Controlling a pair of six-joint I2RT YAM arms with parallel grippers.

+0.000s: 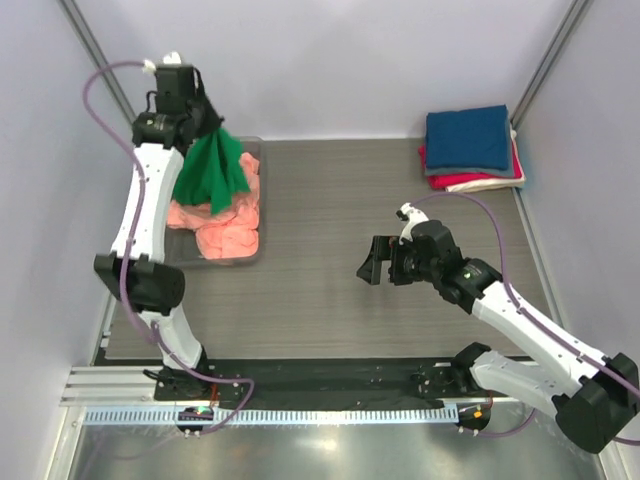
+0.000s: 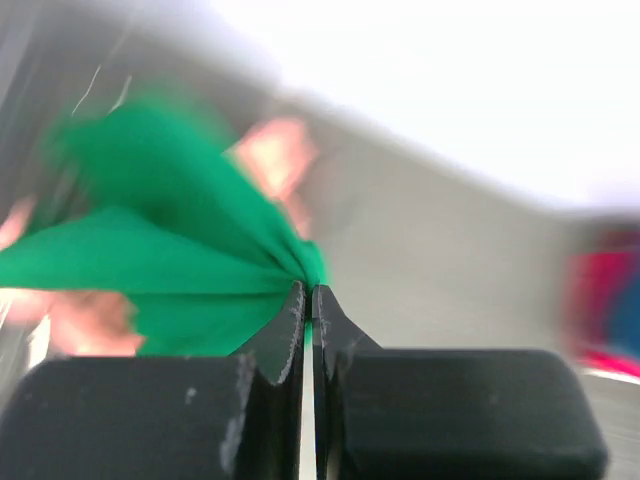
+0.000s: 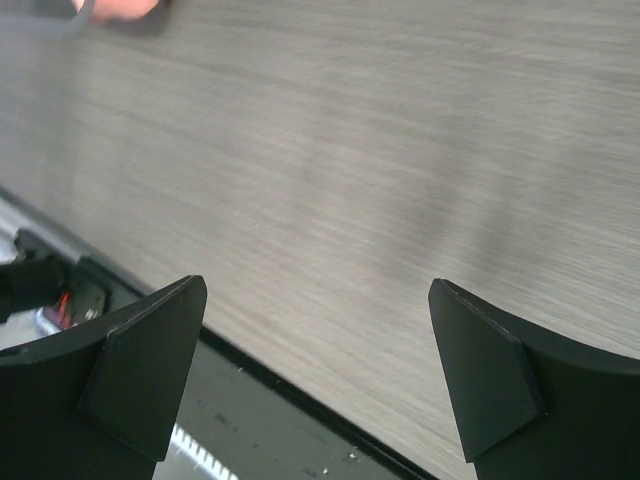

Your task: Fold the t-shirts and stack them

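The green tee [image 1: 212, 172] hung at upper left, pinched in the closed left gripper [image 2: 308, 295], seemingly to clear the bin [image 1: 252, 258]; the right gripper [image 1: 380, 263] hovered open at centre-right.

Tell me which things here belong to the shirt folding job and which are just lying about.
Job: bright green cotton t-shirt, pinched in the left end effector; crumpled salmon-pink t-shirt; folded navy blue t-shirt atop folded red t-shirt.
Also part of the job: clear plastic bin; grey wood-grain table.

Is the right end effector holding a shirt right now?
No, the right end effector is wide open above the table and holds nothing.
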